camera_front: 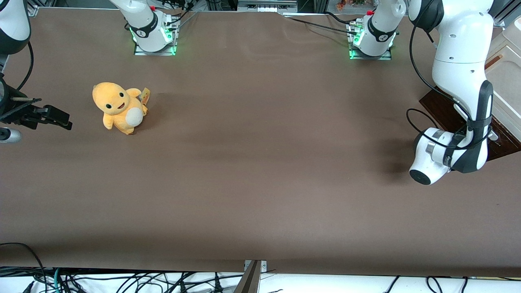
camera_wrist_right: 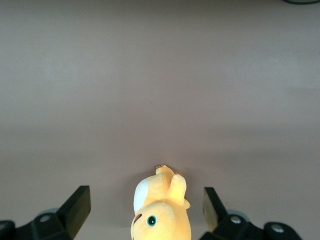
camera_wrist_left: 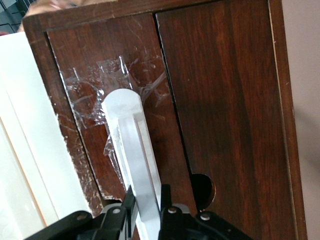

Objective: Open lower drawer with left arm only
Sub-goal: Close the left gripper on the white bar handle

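Nearest the front camera, only bare brown table point(camera_front: 260, 183). Farther in, toward the parked arm's end, a yellow-orange plush toy point(camera_front: 120, 106) lying on the table, pale belly and dark eyes turned to the camera. Well apart from it, at the working arm's end, the left arm point(camera_front: 460, 89) bent down with its white wrist low over the table edge, just beside a dark brown cabinet point(camera_front: 447, 116) with a cream unit point(camera_front: 506, 77) farther from the camera.

At the wrist, close up: gripper point(camera_wrist_left: 148, 210) closed on the long white bar handle point(camera_wrist_left: 132, 150), one black finger point(camera_wrist_left: 129, 205) pressed to each flank of the bar, handle running away from the fingertips up the glossy dark front of the lower drawer point(camera_wrist_left: 100, 125). Crinkled clear tape point(camera_wrist_left: 100, 85) stuck around the handle's rounded end. Beside that front, a second dark wood panel point(camera_wrist_left: 230, 110) with a narrow seam between, and a rounded notch point(camera_wrist_left: 202, 187) in that panel near the fingertips. Cream panel point(camera_wrist_left: 30, 150) flanking the drawer front. Drawer front flush with the neighbouring panel, no pale inside showing.
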You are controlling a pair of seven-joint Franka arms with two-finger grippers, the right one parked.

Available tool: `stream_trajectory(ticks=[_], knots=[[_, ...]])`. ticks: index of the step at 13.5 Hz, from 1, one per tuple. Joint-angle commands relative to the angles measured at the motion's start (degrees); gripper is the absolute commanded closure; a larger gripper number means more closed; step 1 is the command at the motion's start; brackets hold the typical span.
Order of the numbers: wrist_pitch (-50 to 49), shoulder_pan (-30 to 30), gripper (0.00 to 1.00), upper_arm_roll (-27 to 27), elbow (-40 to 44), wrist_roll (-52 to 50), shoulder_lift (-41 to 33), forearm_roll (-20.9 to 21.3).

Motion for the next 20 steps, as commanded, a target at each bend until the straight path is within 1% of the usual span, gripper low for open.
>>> stream_trajectory(ticks=[1,3,4,10,13,20], knots=[[-0.1,-0.4,0.99,-0.2,1.3,2.1,0.9,2.0],[-0.1,-0.5,1.00,-0.3,2.8,2.1,1.3,2.0],[-0.2,-1.5,1.00,-0.3,3.6,2.2,2.1,1.9],[-0.7,-3.4,1.00,-0.3,4.0,2.1,3.1,1.5],[-2.4,-3.8,1.00,-0.4,7.3,2.1,4.4,0.8],[-3.0,-5.1,1.00,-0.4,8.5,2.9,5.1,0.6]])
